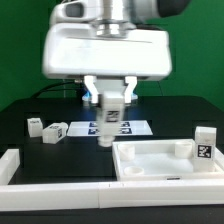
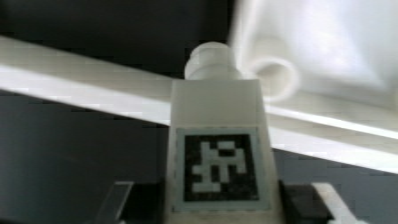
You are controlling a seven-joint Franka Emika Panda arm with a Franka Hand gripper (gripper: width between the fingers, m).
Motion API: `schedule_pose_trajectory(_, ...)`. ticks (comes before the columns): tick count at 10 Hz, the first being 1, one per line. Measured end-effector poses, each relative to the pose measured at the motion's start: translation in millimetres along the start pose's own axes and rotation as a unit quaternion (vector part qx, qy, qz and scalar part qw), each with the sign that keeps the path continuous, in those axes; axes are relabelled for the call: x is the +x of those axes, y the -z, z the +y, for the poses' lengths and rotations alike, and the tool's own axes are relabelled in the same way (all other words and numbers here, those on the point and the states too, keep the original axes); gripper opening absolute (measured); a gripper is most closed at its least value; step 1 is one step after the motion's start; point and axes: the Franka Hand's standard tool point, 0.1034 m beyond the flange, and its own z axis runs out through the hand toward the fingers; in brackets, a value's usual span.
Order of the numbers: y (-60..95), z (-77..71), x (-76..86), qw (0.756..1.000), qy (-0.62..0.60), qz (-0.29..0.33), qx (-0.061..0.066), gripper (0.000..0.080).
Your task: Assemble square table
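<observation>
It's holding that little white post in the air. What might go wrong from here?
The hand grips the leg post by one end only, so it might slip or tilt. Lowered off target, it could catch the raised rim of the tabletop instead of seating inside.

no legible text, coded tag (image 2: 221, 163) on leg post (image 2: 217, 100)

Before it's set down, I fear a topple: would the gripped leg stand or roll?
The leg looks stiff, likely light plastic. Tall and narrow, it may tip if nudged. Its flat tagged face suggests little rolling.
</observation>
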Motion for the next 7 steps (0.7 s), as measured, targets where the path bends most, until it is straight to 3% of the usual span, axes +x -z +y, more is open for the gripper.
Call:
schedule_pose_trajectory(2, -6.9, -8.4, 0.6, 1.0, -0.005, -0.002, 0.013, 0.0291)
schedule_pose_trajectory(4, -13.1, -12.2, 4.7, 1.0, -0.015, 0.017, 0.001, 0.0291)
schedule_pose_trajectory(7, -22.5, -21.8, 12.7, 0.998, -0.047, 0.031, -0.002, 0.0291)
